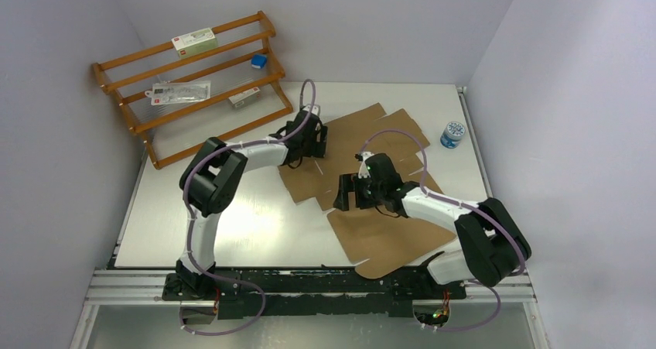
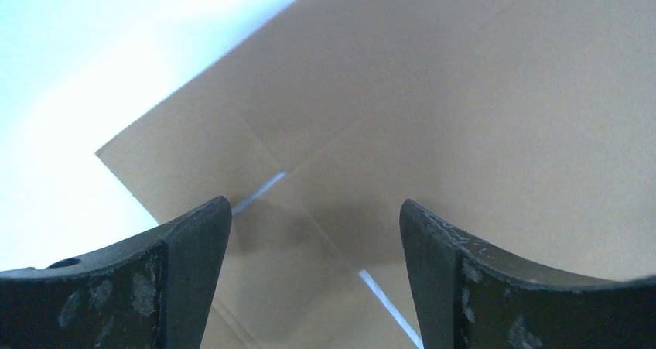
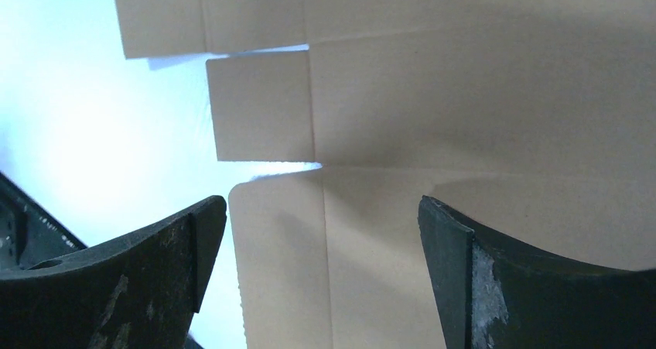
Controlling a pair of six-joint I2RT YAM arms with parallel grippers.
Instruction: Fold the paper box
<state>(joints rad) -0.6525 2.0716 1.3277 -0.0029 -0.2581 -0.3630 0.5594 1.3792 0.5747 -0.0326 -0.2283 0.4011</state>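
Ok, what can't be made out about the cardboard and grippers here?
- Top view: left gripper and right gripper cover parts of the paper box; contact unclear.
- Wrist views: frame edges cut off the box's outline.
- Top view: rack labels too small to read.

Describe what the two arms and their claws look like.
The left arm and right arm have white links with bulky black joints, each trailed by a looping lilac cable. The left claw and right claw have dark, curved fingers, scuffed pale.

Left of the paper box (image 1: 387,244) the table (image 1: 255,233) lies bare; rack (image 1: 193,82) stands far-left, jar (image 1: 452,134) far-right.
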